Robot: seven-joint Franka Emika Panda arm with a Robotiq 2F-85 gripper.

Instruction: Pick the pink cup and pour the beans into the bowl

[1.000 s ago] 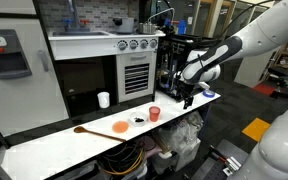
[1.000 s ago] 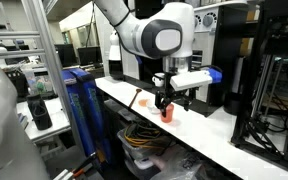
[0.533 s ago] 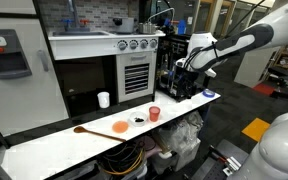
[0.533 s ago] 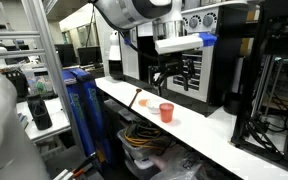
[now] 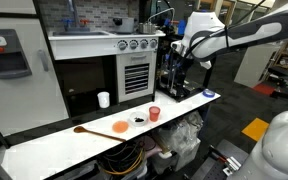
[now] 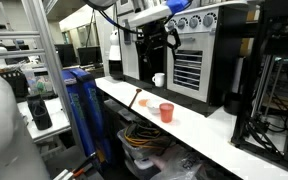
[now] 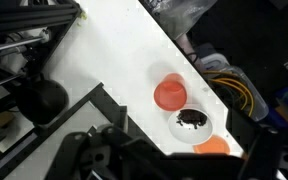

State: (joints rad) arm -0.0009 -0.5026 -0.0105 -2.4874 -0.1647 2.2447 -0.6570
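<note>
Lab around my arm: long white table (image 5: pixel 44 143), cable coils (image 5: pixel 132 160) beneath, aluminium framing (image 6: pixel 52 90), dark equipment racks (image 6: pixel 269 80).

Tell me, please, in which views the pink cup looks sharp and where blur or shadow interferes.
Wrist view: pink cup clear, evenly lit; lower left dark and blurred. Both exterior views: pink cup small but distinct, no glare.

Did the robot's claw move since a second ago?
Yes. The gripper went up. It was lower, off to the side of the pink cup, and now it hangs high above it. The cup stayed put.
</note>
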